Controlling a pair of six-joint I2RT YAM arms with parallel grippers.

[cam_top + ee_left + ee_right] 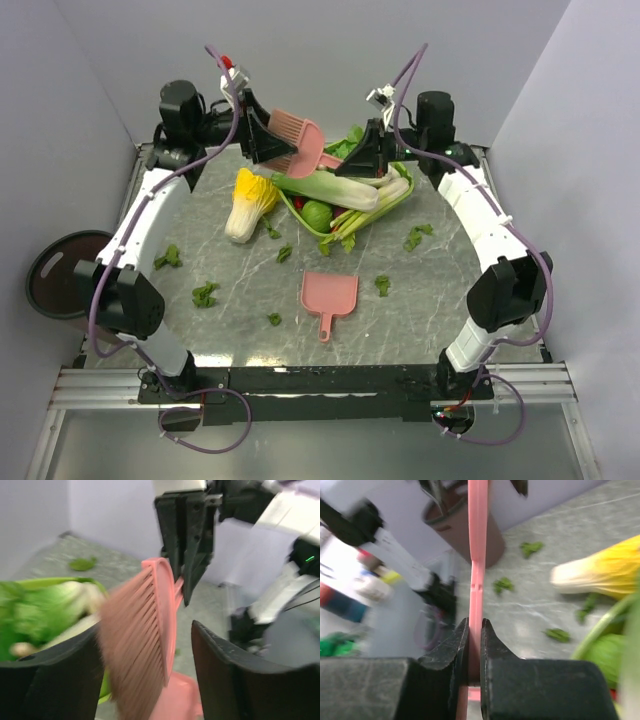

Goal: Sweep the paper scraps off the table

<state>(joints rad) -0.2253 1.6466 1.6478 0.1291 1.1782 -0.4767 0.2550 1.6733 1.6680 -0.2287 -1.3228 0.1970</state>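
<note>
At the back of the table (pixel 420 300), a pink brush (pixel 298 140) hangs in the air between both grippers. My left gripper (pixel 272 140) is open, its jaws on either side of the bristle head (pixel 142 630), with a gap on the right side. My right gripper (pixel 357 160) is shut on the thin pink brush handle (pixel 478 555). Several dark-green paper scraps lie scattered on the table: one (pixel 167 257) at the left, one (pixel 205 294) beside it, one (pixel 383 285) right of the pink dustpan (pixel 329 295). More scraps (pixel 503 585) show in the right wrist view.
A green tray (pixel 398 203) of large greens sits at the back centre, under the brush. A yellow-and-white cabbage (pixel 248 203) lies left of it. A round dark brown bin (pixel 55 272) stands off the table's left edge. Walls enclose the back and sides.
</note>
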